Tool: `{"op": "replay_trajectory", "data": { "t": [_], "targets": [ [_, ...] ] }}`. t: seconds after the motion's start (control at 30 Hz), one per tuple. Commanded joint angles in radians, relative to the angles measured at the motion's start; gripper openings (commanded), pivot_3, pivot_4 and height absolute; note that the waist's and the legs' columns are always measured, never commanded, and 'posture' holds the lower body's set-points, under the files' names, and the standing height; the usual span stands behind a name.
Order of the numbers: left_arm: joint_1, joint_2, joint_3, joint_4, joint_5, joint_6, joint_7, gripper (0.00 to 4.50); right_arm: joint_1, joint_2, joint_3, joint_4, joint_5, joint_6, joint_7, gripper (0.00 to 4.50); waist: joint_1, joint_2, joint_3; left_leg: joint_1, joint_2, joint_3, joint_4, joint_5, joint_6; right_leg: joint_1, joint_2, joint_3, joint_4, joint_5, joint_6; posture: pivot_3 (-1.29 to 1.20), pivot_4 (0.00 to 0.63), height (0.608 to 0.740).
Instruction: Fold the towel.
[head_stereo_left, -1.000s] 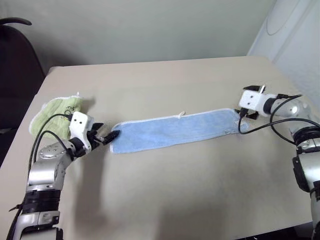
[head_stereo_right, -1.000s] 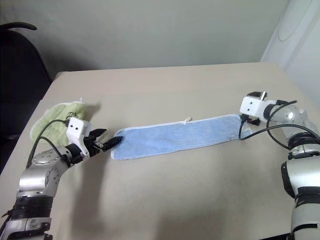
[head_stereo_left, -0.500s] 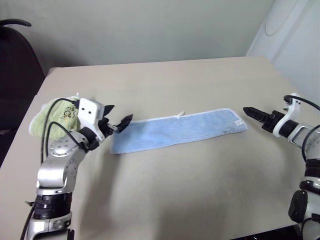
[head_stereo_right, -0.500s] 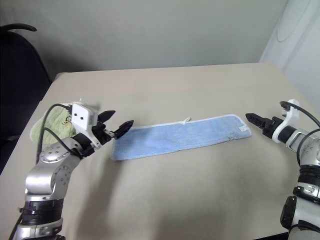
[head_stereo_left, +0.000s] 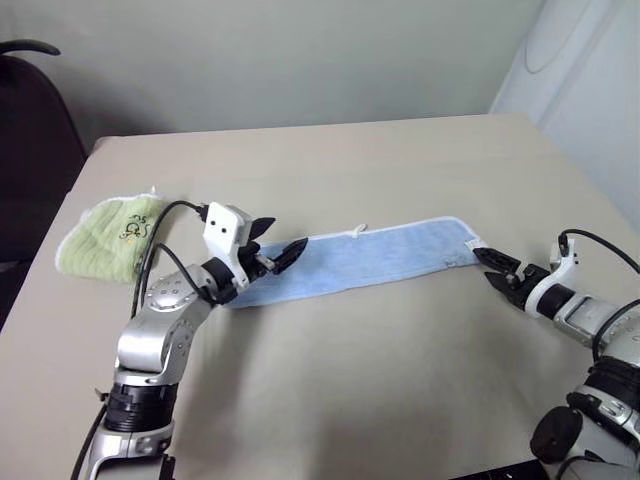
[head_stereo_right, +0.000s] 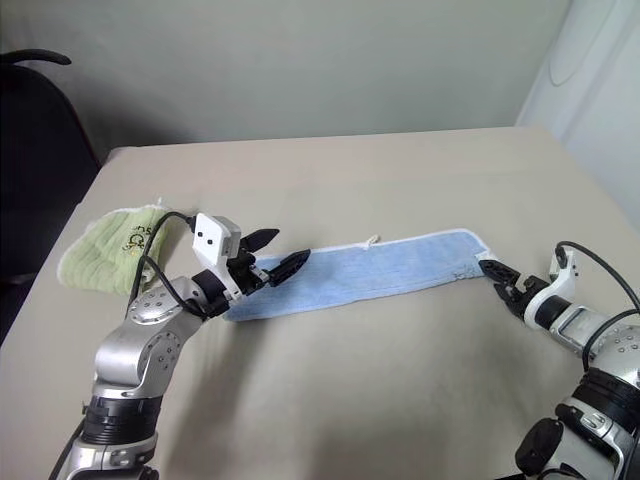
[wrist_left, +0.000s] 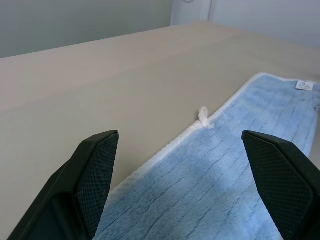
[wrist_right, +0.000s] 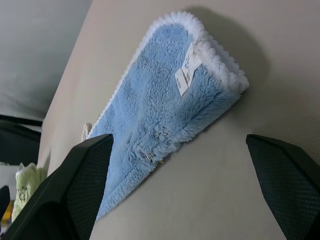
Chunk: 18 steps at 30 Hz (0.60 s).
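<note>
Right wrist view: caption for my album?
Open right gripper facing the end of a light blue terry towel on a beige table.

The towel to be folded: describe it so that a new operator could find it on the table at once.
On the beige table, look to the middle, between the open left gripper and the open right gripper. The towel lies there flat as a long narrow strip. It is light blue with white edging and a small white loop, unlike the pale green cloth near the table's left edge.
</note>
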<state>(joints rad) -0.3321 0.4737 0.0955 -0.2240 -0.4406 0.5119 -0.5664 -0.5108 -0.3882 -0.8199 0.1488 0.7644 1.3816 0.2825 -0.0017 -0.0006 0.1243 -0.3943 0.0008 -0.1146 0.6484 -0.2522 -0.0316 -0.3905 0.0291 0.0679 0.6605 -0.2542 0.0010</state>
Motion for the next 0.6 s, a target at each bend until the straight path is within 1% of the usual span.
{"op": "replay_trajectory", "data": {
  "t": [0.03,0.17,0.3,0.47,0.53,0.6],
  "targets": [
    [-0.006,-0.011,-0.005,-0.049,-0.008,-0.006,0.002,4.27,-0.066,0.04,-0.002,0.098,-0.003,-0.069,-0.052,4.5,-0.008,-0.001,0.0,0.002,0.0,0.0,0.0,-0.001,0.001,0.001,0.0,0.001,0.0,0.0,0.0,0.0,0.15,0.74],
    [0.001,-0.024,-0.009,-0.066,-0.005,-0.005,0.011,4.27,-0.133,0.041,0.056,0.225,-0.033,-0.177,-0.037,4.5,-0.013,-0.002,0.0,0.009,-0.003,0.0,0.0,-0.006,0.011,0.005,0.001,0.009,0.001,0.001,0.003,0.0,0.15,0.74],
    [0.009,-0.025,-0.009,-0.084,-0.004,-0.003,0.018,4.27,-0.202,0.017,0.109,0.348,-0.058,-0.268,-0.009,4.5,-0.016,-0.002,-0.001,0.012,-0.004,0.002,0.0,-0.007,0.013,0.006,0.002,0.014,0.0,0.001,0.005,0.0,0.15,0.74],
    [0.023,-0.027,-0.009,-0.105,-0.002,0.0,0.033,4.27,-0.255,0.002,0.148,0.474,-0.089,-0.355,-0.017,4.5,-0.016,-0.002,-0.001,0.012,-0.004,0.004,0.0,-0.007,0.013,0.006,0.002,0.016,0.0,0.001,0.005,0.0,0.15,0.74],
    [0.027,-0.026,-0.009,-0.11,-0.001,0.0,0.04,4.32,-0.263,0.001,0.147,0.501,-0.088,-0.379,-0.027,4.14,-0.016,-0.003,-0.001,0.012,-0.004,0.004,0.0,-0.007,0.013,0.006,0.002,0.016,0.0,0.001,0.005,0.0,0.15,0.74],
    [0.029,-0.024,-0.007,-0.114,0.0,0.0,0.043,4.32,-0.262,0.0,0.138,0.508,-0.079,-0.392,-0.038,3.61,-0.016,-0.003,-0.001,0.012,-0.004,0.005,0.001,-0.008,0.014,0.007,0.002,0.016,0.0,0.001,0.006,0.0,0.15,0.74]
  ]
}}
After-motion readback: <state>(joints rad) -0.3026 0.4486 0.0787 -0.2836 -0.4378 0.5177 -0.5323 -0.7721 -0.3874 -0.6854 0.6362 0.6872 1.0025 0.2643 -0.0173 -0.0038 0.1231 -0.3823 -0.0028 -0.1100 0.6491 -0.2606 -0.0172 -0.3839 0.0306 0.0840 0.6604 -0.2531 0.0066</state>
